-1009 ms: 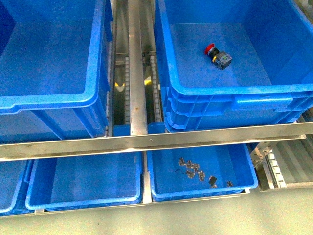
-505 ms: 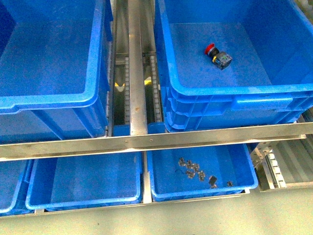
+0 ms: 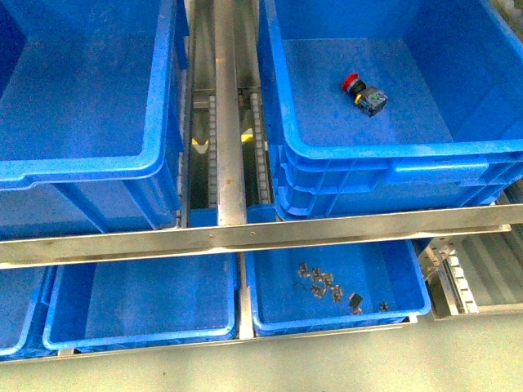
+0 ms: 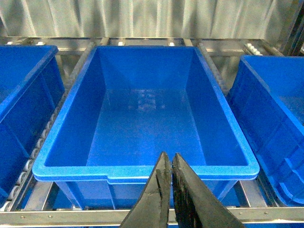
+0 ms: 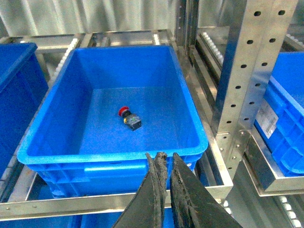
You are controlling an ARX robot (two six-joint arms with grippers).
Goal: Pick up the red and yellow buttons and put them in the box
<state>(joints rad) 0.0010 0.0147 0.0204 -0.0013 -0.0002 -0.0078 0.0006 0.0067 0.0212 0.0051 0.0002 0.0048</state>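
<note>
One red button [image 3: 362, 91] lay mid-floor in the box [image 3: 392, 155]; no yellow seen. Clenched and empty: left hand [image 4: 168, 164], right hand [image 5: 165, 161].

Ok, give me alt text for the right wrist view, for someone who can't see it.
A lone red button lies on the floor of a deep blue crate. The right gripper hangs shut and empty by the crate's near rim; a perforated metal post stands beside the crate.
</note>
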